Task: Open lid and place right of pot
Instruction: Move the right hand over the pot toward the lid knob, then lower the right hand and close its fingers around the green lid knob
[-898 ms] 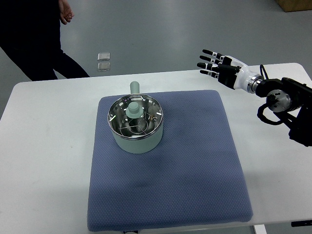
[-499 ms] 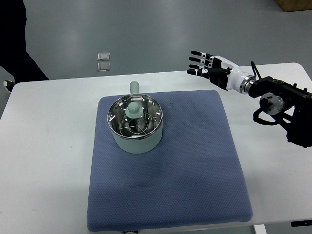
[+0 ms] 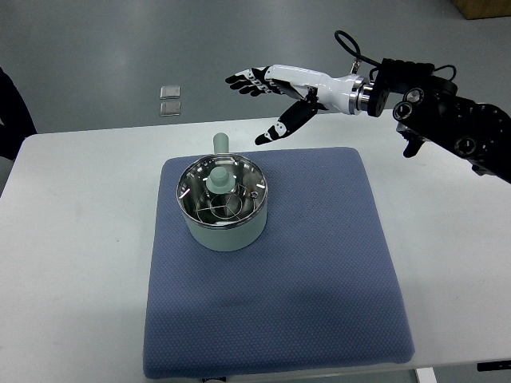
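White tabletop (image 3: 80,263), smooth and matte, with rounded corners; grey floor beyond it. You have a blue-grey square mat (image 3: 319,279) with a fine dimpled weave lying across the middle of the table. Toward its far left part stands the pale green cylindrical pot (image 3: 222,205) with a bright metal rim, its stubby green handle (image 3: 220,144) pointing away from you. The glass lid (image 3: 221,191), round and metal-edged with a pale green knob (image 3: 220,178), sits seated in the pot's mouth.

Your right hand (image 3: 275,88), white shell with black finger joints, is above the table's far edge, up and to the right of the pot and well apart from it. Fingers stretched out flat, thumb dropped downward; it holds nothing. Black forearm with cabling runs in from the right.

Two small square silvery tiles (image 3: 169,100) lie on the floor. A dark-clothed person (image 3: 12,120) shows at the left edge.
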{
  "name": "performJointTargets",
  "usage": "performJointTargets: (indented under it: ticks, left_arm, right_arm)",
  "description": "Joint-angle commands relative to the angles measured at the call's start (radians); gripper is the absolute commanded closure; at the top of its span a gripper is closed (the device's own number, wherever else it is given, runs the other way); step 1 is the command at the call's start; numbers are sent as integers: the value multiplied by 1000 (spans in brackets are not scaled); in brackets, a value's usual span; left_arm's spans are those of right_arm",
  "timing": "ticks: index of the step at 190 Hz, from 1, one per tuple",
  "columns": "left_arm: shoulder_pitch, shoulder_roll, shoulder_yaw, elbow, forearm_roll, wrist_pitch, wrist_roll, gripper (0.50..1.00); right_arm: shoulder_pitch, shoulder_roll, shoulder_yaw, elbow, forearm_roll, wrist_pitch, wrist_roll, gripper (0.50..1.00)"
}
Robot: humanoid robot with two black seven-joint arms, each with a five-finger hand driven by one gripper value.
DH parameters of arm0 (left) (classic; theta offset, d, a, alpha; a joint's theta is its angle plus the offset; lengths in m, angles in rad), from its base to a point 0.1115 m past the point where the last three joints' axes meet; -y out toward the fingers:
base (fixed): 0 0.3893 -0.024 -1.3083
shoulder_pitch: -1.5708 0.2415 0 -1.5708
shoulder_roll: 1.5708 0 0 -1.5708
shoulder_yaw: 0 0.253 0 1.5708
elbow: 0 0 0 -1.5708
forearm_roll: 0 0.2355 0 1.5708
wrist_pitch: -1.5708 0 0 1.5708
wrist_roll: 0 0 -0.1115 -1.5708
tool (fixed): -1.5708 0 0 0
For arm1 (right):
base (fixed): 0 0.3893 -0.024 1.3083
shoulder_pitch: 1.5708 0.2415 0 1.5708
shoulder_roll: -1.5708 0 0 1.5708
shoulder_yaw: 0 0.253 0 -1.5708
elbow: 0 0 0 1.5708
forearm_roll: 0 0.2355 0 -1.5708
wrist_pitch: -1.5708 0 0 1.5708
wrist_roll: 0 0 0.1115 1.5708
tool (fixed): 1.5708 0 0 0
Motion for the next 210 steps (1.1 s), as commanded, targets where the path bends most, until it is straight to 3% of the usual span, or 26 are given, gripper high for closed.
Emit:
performJointTargets:
  ticks: [1, 52, 93, 210]
  left_arm:
    - [0, 0, 0, 0, 0, 1, 0, 500]
    - [0, 0, 0, 0, 0, 0, 0, 500]
    - [0, 0, 0, 0, 0, 0, -2, 500]
    - [0, 0, 0, 0, 0, 0, 0, 500]
  right_arm:
    - [78, 27, -82, 3, -65, 0, 13, 564]
    - [286, 121, -338, 5, -165, 2, 33, 564]
    - [366, 178, -456, 3, -238, -4, 27, 566]
    - [317, 201, -508, -32, -344, -36, -19, 597]
